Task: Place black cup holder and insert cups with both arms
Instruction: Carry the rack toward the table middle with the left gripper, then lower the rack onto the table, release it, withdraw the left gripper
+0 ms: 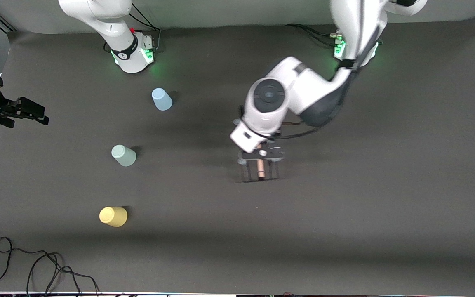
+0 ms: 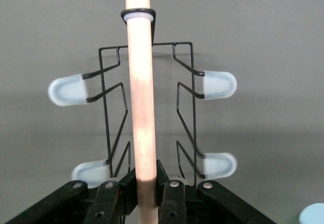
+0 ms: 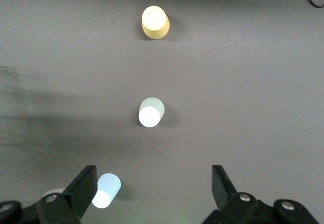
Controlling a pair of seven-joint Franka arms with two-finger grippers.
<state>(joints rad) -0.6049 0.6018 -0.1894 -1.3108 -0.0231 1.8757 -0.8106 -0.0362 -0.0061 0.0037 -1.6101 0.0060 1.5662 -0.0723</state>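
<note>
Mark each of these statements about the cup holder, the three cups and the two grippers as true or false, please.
1. The left gripper is shut on the black cup holder by its wooden handle. True.
2. A cup already sits on a peg. False: the pegs in view are bare.
3. The yellow cup is nearest the front camera. True.
4. The right gripper holds the light blue cup. False: it is open, above the cups.
5. The pale green cup stands between the other two. True.
</note>
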